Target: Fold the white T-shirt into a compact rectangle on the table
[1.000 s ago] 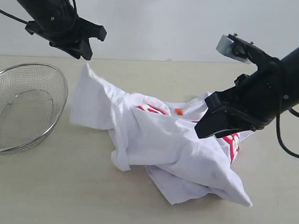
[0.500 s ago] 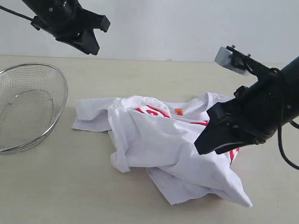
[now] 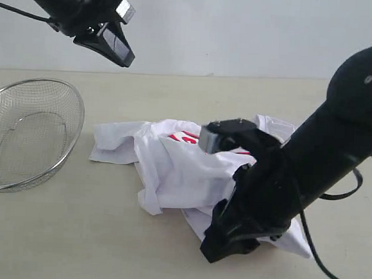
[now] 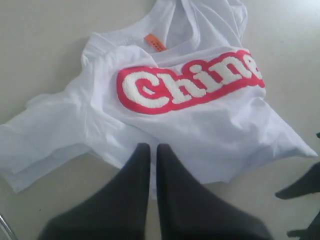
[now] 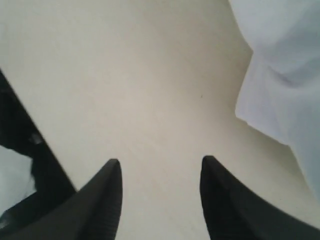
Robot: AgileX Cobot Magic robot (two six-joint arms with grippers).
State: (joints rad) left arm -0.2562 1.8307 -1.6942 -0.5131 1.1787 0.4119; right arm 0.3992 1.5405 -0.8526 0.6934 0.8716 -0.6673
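Pale beige table under a plain white wall, with the white T-shirt bunched at its centre, lettering partly showing and nothing folded yet. A wire basket sits at nine o'clock from it. My left gripper hangs high at eleven o'clock, jaws pressed together on nothing. My right gripper is low at five o'clock of the heap, jaws spread, with bare tabletop between them and a cloth edge just beside. I judge this the flattening stage. The next move calls for sliding the right jaws onto that near edge, pinching one layer and drawing it outward, while the left stays high, clear of the cloth.
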